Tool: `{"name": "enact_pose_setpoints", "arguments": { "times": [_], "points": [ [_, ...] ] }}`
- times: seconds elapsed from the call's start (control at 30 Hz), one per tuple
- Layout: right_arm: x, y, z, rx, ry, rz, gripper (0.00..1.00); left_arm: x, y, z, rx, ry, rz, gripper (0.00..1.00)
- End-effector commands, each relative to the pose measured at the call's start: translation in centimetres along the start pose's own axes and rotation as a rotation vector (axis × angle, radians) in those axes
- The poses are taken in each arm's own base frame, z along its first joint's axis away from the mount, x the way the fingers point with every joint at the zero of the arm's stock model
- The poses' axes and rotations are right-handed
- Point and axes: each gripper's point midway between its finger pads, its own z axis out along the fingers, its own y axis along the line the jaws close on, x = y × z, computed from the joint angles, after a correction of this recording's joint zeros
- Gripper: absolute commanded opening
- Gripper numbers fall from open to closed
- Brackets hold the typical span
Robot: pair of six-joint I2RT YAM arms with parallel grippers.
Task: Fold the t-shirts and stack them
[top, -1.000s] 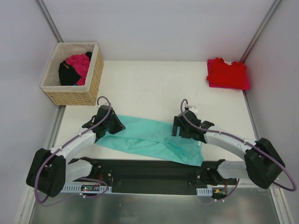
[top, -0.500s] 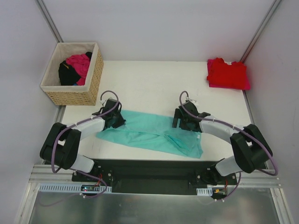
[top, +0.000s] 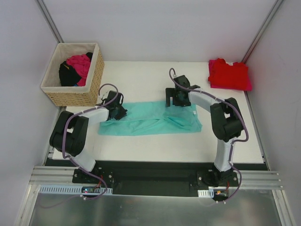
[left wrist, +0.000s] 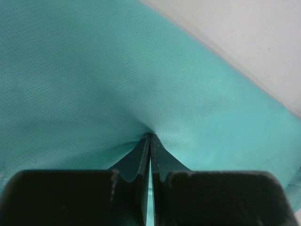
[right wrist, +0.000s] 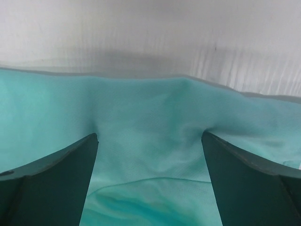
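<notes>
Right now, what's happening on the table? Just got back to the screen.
Both arms are working the teal t-shirt, which lies as a long strip across the table. The left gripper is shut on cloth at its left end. The right gripper is open, fingers straddling cloth at the right end, not gripping. A folded red t-shirt sits at the far right corner, and the wicker basket at the far left holds more garments.

A white table (top: 141,77) fills the booth, closed in by plain pale walls (top: 155,28) that meet at slanted metal posts (top: 49,21) — the light is soft and even, with barely a shadow. A woven wicker basket (top: 77,98) sits at the far-left corner, and a brushed metal sheet (top: 150,209) runs along the near edge.
</notes>
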Motion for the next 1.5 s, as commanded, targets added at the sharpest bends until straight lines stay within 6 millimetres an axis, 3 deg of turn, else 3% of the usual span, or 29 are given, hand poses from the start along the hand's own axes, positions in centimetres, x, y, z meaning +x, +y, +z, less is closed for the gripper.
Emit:
{"name": "enact_pose_setpoints", "arguments": {
  "times": [0.0, 0.17, 0.27, 0.37, 0.47, 0.63, 0.83, 0.87, 0.9, 1.2, 1.47],
  "points": [
    [-2.5, 0.2, -2.2, -0.111, 0.032, -0.123, 0.97, -1.1, -1.9, -1.0, 0.047, -0.021, -0.103, 0.0],
    [-4.6, 0.0, -7.7, -0.099, -0.065, -0.118, 0.97, -1.5, -2.6, -3.6, 0.106, -0.063, -0.1, 0.0],
    [-4.4, 0.8, -9.2, -0.129, -0.083, -0.095, 0.97, -2.2, -3.6, -5.9, 0.16, -0.109, -0.063, 0.01],
    [-4.0, 2.1, -9.0, -0.172, -0.064, -0.074, 0.97, -2.6, -4.0, -7.6, 0.182, -0.135, -0.043, 0.06],
    [-2.6, 3.2, -7.4, -0.171, -0.027, -0.085, 0.97, -2.9, -3.8, -8.4, 0.178, -0.147, -0.031, 0.11],
    [-0.1, 4.9, -4.6, -0.196, 0.017, -0.053, 0.97, -2.9, -3.3, -8.9, 0.177, -0.16, -0.028, 0.6],
    [0.9, 5.8, -3.4, -0.22, 0.049, -0.043, 0.97, -2.8, -3.0, -9.1, 0.175, -0.167, -0.021, 0.83],
    [0.9, 5.9, -3.5, -0.222, 0.049, -0.045, 0.97, -2.8, -2.8, -9.1, 0.173, -0.167, -0.021, 0.95],
    [1.0, 5.9, -3.6, -0.221, 0.047, -0.045, 0.97, -2.8, -2.7, -9.1, 0.171, -0.17, -0.022, 0.99],
    [3.1, 6.5, -5.3, -0.221, 0.055, -0.072, 0.97, -2.6, -2.6, -9.1, 0.166, -0.162, -0.026, 0.99],
    [6.1, 7.6, -6.3, -0.216, 0.077, -0.118, 0.98, -2.3, -2.3, -9.3, 0.165, -0.158, -0.035, 0.98]
  ]
}}
